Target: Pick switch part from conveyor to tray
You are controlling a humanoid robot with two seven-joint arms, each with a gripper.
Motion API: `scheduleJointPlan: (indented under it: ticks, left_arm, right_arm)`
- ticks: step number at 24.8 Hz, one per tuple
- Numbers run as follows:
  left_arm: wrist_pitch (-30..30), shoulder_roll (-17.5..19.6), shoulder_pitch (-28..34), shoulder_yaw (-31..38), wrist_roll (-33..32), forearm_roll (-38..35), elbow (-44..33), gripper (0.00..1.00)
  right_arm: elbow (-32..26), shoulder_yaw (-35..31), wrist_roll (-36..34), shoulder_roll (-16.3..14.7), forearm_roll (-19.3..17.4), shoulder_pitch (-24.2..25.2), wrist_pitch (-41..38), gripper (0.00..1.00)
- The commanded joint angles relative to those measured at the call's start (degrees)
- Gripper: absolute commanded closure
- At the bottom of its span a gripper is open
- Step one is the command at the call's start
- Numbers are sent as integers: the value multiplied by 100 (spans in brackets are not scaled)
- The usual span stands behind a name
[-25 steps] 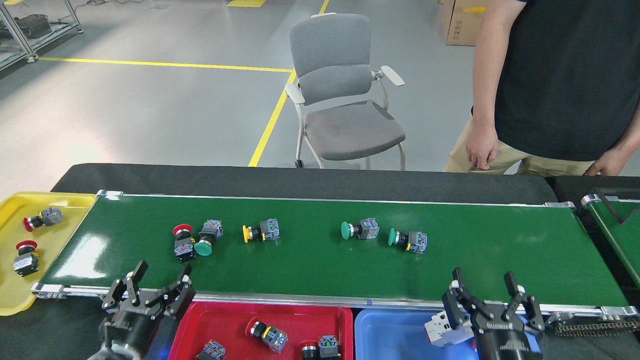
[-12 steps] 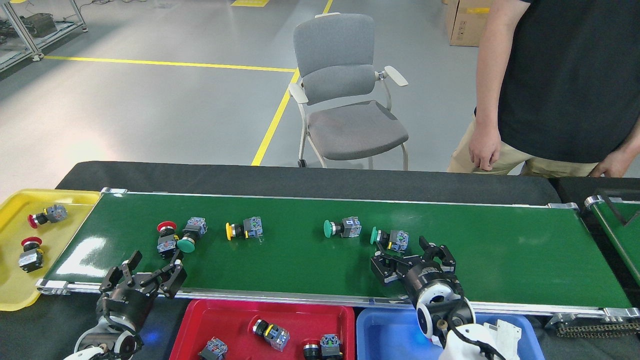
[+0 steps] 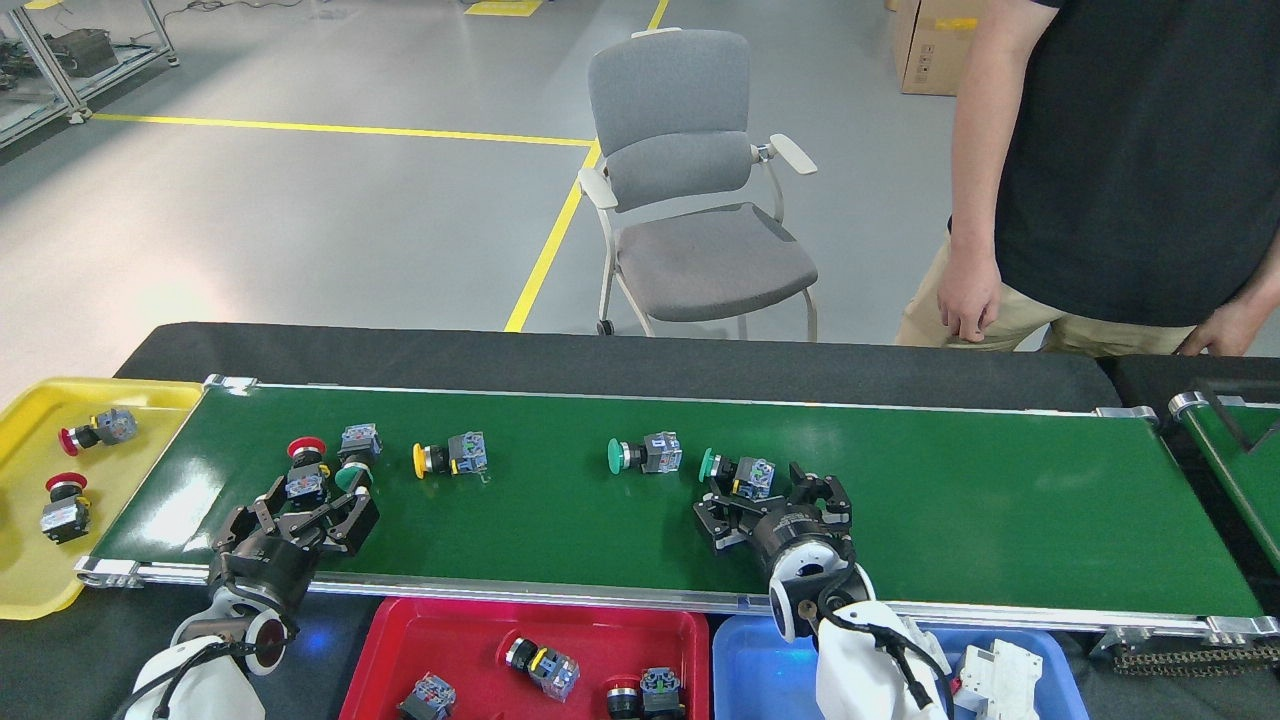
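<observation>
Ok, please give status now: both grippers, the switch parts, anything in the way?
Left gripper open, near red-capped switch. Right gripper open beside green-capped switch. Conveyor otherwise unobstructed.

You see five switch parts lying on their sides along the green conveyor (image 3: 1000,500): a red one (image 3: 303,468), three green ones, one yellow (image 3: 448,456). The red tray (image 3: 400,640) holds maybe four.

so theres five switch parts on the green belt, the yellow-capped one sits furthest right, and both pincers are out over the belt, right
Not quite. In the head view the yellow-capped switch is not furthest right on the conveyor; the green-capped switch just ahead of the right pincer is. The rest holds: five switch parts on the belt, and the left pincer is out over it too.
</observation>
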Motion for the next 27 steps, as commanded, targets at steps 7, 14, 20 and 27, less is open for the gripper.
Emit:
scheduleJointPlan:
  ticks: [7,14,20,27]
  left_arm:
    - [157,114,-376,-35,186,2,558,38]
    - [157,123,-367,-106,274,29,540,43]
    - [-1021,123,195,-141,274,55,-611,43]
    - [-2524,52,2699,-150,247,345,-3853,43]
  right_arm:
    - [-15,296,-300,-29,-593,-151,-684,85]
    - [-2037,287,131,-626,-1095,535,-1132,83]
    - [-3478,358,342,-995,-1692,1994,-3303,77]
    - [-3241,613,368,-618,-1745,2240,-3461,0]
